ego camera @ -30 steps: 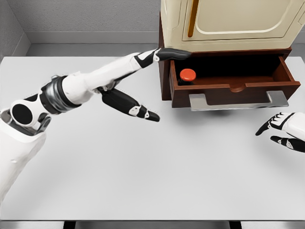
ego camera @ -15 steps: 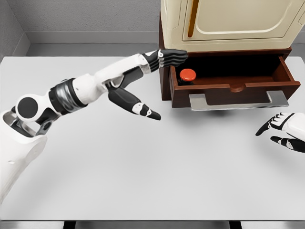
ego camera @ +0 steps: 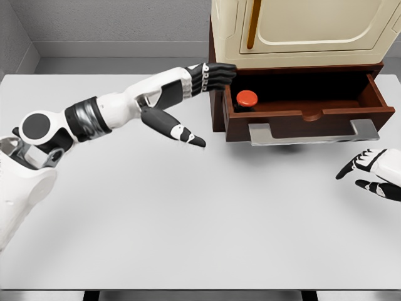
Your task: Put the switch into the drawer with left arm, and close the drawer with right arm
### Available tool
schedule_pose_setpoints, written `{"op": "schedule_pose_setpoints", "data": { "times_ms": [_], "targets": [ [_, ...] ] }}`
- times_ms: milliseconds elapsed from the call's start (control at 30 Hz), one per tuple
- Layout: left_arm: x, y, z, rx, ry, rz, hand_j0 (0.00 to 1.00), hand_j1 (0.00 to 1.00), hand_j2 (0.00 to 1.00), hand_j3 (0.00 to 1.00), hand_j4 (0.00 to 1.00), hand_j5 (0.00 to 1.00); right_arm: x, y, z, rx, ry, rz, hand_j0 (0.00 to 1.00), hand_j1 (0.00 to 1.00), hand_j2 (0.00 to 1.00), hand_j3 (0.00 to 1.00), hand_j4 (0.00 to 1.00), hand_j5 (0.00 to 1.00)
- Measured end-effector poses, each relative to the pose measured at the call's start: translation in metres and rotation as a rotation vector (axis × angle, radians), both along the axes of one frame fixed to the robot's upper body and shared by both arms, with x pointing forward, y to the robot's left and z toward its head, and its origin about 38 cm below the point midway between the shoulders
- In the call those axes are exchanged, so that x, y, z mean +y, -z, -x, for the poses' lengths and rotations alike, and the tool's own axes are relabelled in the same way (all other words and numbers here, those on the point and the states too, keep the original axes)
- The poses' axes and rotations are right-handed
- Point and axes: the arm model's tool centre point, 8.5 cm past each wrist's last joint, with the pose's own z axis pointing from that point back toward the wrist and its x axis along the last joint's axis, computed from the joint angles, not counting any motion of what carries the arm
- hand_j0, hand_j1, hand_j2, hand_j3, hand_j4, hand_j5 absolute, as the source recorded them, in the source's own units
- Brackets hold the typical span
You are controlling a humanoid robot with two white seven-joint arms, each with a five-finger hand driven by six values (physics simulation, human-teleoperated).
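Note:
The switch (ego camera: 246,98), a dark base with a red round button, sits in the left end of the open brown drawer (ego camera: 307,118). The drawer has a grey metal handle (ego camera: 313,133) along its front. My left hand (ego camera: 199,100) is stretched out just left of the drawer, its fingers together and holding nothing, the fingertips (ego camera: 225,69) near the drawer's upper left corner and the thumb pointing down over the table. My right hand (ego camera: 369,170) rests open at the right edge, below and right of the handle.
A cream cabinet (ego camera: 301,28) with a door stands on top of the brown drawer unit. The white table (ego camera: 188,213) stretches in front, with a grey wall behind.
My left hand has drawn back leftward out of the drawer mouth, leaving the switch inside. The right hand has not moved.

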Motion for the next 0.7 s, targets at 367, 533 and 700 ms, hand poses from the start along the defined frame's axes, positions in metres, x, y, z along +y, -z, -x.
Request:
{"op": "schedule_pose_setpoints", "data": {
  "times_ms": [367,533,700],
  "targets": [
    [-0.021,0.024,-0.018,0.114,-0.004,-0.001,1.00,1.00,1.00,1.00,1.00,1.00,0.000,0.000,0.000,0.003,0.000,-0.003,0.58,0.58,0.58,0.58,0.58,0.58],
    [-0.019,0.024,-0.021,0.123,-0.012,-0.008,1.00,1.00,1.00,1.00,1.00,1.00,0.000,0.000,0.000,0.003,0.000,-0.003,0.58,0.58,0.58,0.58,0.58,0.58],
    [-0.016,0.029,-0.028,0.137,-0.030,-0.019,1.00,1.00,1.00,1.00,1.00,1.00,0.000,0.000,0.000,0.005,0.000,-0.002,0.58,0.58,0.58,0.58,0.58,0.58]
  ]
}}
